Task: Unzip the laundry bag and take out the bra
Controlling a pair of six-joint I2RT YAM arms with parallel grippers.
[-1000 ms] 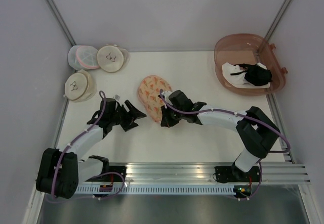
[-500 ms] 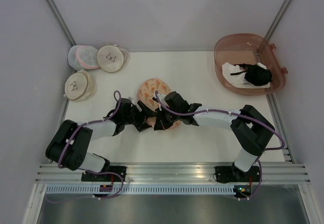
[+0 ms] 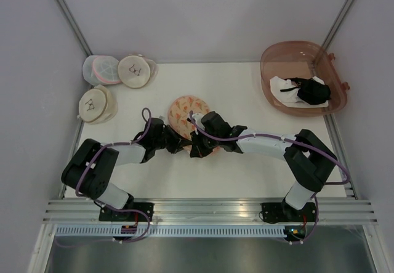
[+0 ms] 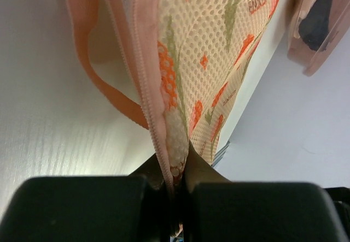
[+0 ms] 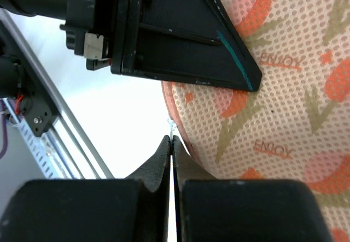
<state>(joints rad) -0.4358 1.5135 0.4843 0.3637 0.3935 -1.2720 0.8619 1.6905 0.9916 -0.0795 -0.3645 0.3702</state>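
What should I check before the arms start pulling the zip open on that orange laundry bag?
1. Left gripper clamped on the zip edge of the laundry bag: ok.
2. Right gripper, shut, holding the zip pull: cannot tell; only a tiny pale tip shows at its fingertips.
3. Zip open: not ok, it looks closed.
4. Bra visible: not ok, none in view.
5. Clearance between the two grippers: cannot tell; they sit very close together.

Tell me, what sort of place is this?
Probably a robot test booth: plain grey walls box in a white table, two robot arms bolt to a metal rail, round pouches sit aside.
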